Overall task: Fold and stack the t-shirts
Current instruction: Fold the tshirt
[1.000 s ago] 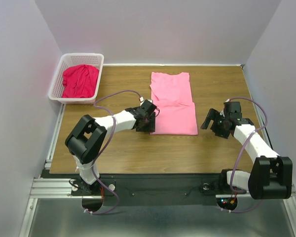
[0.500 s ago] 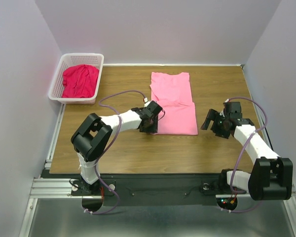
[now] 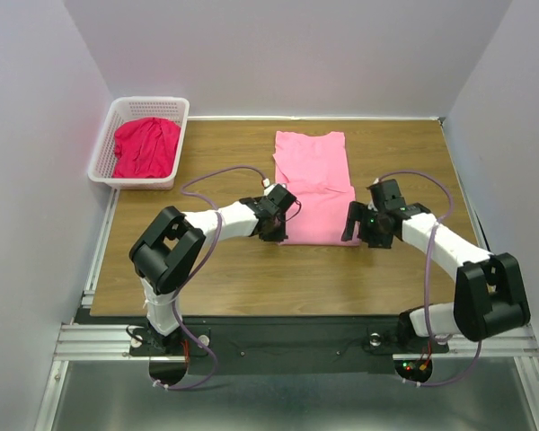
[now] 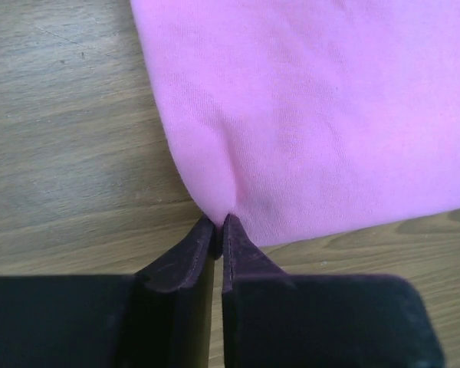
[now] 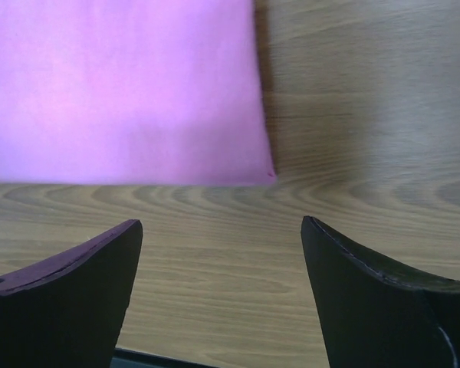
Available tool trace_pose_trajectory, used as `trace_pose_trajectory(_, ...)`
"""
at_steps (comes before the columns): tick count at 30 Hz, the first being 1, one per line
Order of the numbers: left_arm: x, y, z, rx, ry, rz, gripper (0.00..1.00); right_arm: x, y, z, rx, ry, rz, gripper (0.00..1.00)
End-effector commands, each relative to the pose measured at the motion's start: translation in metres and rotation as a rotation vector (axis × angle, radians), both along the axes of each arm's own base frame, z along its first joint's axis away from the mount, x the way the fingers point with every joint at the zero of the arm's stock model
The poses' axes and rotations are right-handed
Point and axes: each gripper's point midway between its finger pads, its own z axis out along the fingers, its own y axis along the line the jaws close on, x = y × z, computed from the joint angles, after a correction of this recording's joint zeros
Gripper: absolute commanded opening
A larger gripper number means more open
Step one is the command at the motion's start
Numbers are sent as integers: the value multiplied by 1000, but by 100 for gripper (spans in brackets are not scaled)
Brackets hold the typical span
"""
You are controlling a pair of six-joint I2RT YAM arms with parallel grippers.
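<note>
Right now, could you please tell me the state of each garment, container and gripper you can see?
pink t-shirt: partly folded, flat on the table
crimson t-shirt: crumpled, unfolded, inside the basket
white lattice basket: upright, holding the crimson t-shirt
left gripper: shut, pinching the pink t-shirt's near-left corner
right gripper: open, just short of the near-right corner, touching nothing

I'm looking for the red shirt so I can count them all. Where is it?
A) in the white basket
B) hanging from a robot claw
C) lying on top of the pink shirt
A: the red shirt lies bunched up inside the white basket at the far left corner of the table, well apart from the pink shirt and both arms.
</note>
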Motion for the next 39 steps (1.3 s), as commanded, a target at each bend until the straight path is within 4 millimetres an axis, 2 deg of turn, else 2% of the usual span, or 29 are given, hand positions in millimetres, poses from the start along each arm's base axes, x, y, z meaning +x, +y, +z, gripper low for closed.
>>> trace_pose_trajectory(1,-37,38,-42,159,134,-19,12,21,4,7,-53,-34,-67,89)
trace_pose_trajectory(2,-37,38,-40,158,130,-23,7,24,1,8,-67,-39,-87,84)
trace_pose_trajectory(8,-36,36,-37,149,122,-38,3,29,-6,-3,-119,-17,-116,64)
trace_pose_trajectory(17,-33,32,-30,139,108,-57,3,29,0,-17,-99,14,-115,46)
trace_pose_trajectory(22,-31,30,-28,127,103,-66,3,28,-5,-25,-122,21,-129,43)
trace_pose_trajectory(27,-33,31,-27,128,101,-68,3,32,-7,-18,-127,-5,-138,42)
trace_pose_trajectory(30,-32,30,-27,126,99,-73,3,33,-7,-20,-133,1,-141,41)
trace_pose_trajectory(39,-35,31,-28,127,108,-82,3,22,-12,-48,-170,70,-134,38)
